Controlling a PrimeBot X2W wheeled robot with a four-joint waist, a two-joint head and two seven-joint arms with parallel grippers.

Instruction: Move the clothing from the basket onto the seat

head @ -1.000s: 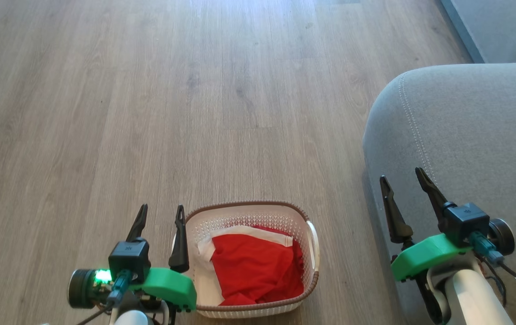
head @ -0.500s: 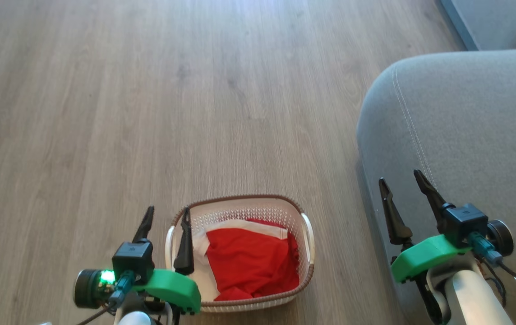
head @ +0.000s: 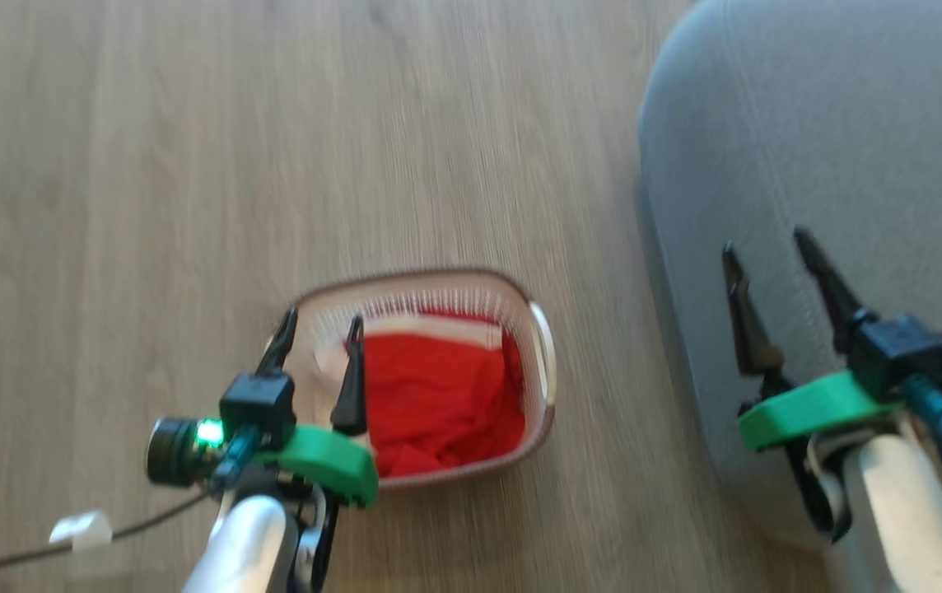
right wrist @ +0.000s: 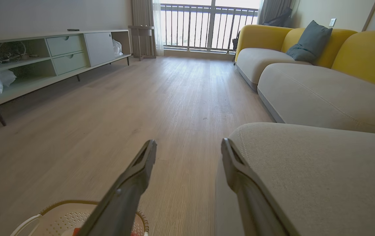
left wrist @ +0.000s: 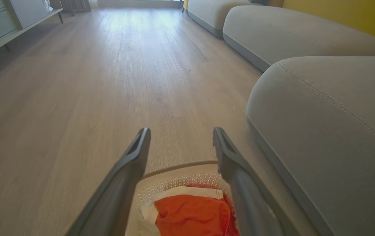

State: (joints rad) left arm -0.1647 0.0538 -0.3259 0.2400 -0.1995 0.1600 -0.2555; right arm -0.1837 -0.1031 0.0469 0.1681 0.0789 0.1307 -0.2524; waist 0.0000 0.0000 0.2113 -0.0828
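The soft bright red fabric clothing with white trim lies bunched inside the small rectangular cream plastic basket, which stands on the wood-plank floor near the large grey upholstered seat. The left gripper hangs over the basket's left side, fingers spread, empty. The right gripper is over the seat's edge, likewise released.

Red/white clothing, cream basket, grey seat
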